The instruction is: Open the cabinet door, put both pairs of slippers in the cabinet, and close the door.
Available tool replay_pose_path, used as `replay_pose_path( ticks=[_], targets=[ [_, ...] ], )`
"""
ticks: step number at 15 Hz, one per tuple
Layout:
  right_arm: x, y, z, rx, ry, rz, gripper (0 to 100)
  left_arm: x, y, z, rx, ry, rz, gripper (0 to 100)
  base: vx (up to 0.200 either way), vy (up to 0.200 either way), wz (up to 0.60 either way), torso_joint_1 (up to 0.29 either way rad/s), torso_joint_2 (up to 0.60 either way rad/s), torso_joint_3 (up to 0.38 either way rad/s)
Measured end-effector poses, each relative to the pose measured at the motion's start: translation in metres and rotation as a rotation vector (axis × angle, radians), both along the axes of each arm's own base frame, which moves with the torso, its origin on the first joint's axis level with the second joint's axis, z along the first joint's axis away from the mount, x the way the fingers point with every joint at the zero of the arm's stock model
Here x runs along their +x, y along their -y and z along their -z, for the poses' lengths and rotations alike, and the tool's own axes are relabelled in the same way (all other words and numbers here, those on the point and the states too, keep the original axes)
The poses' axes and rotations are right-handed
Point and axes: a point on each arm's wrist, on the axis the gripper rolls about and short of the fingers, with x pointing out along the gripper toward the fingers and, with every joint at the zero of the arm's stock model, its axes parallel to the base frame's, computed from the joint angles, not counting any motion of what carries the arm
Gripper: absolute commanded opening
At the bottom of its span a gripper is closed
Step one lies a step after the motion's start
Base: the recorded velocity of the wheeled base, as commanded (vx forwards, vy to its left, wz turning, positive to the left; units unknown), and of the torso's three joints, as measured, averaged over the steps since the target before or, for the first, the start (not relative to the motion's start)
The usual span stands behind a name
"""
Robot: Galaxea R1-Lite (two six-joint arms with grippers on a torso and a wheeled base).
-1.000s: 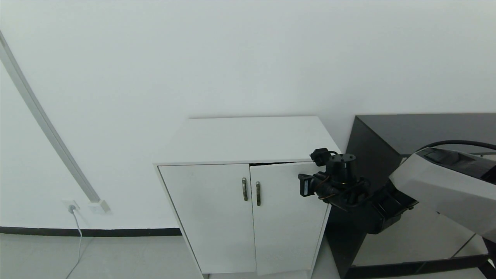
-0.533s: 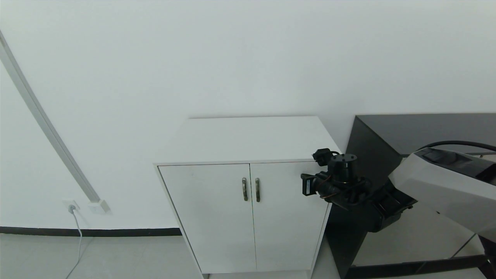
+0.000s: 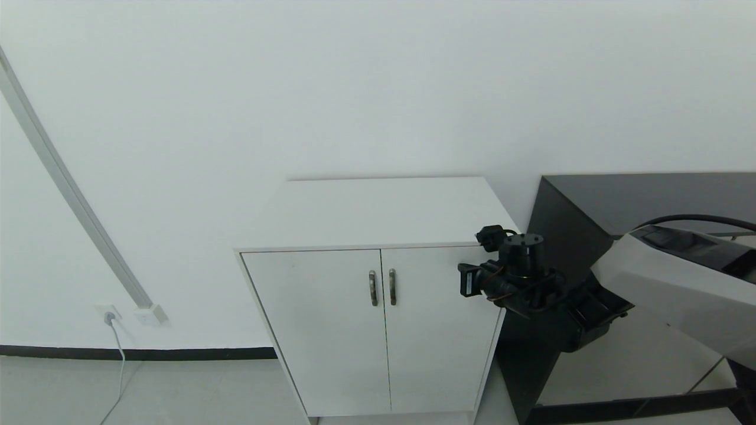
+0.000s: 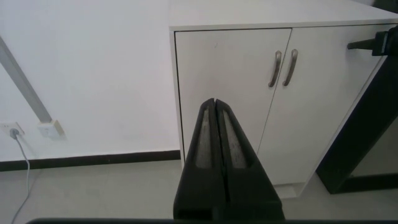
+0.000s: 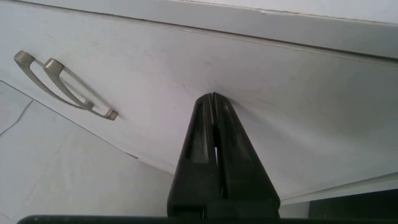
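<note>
White cabinet point(image 3: 378, 212) at wall, both doors flush shut. Right gripper point(image 5: 214, 97) fingers closed, tips touching right door point(image 3: 437, 330). Left gripper point(image 4: 214, 102) closed, empty, well apart. Closing looks done; slippers inside unconfirmable.

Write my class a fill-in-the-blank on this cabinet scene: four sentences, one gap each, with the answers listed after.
Both cabinet doors are ___. The right hand rests its tip against the ___ door. The left hand, shut, holds ___. Beside them stands a ___ table.
Missing words: closed; right; nothing; black.
</note>
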Motion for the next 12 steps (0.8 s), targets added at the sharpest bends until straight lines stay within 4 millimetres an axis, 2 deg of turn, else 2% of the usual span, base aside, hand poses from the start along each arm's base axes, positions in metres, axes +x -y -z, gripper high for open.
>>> replay_pose_path(
  ticks=[8, 12],
  targets=[
    [0.0, 0.002, 0.0, 0.0, -0.003, 0.005, 0, 0.0, 0.0, 0.0, -0.005, 0.0, 0.0, 0, 0.0, 0.0, 0.0, 0.0, 0.0, 0.0],
    [-0.015, 0.009, -0.011, -0.003, -0.006, 0.01, 0, 0.0, 0.0, 0.0, -0.004, -0.001, 0.002, 0, 0.0, 0.0, 0.0, 0.0, 0.0, 0.0]
  ],
)
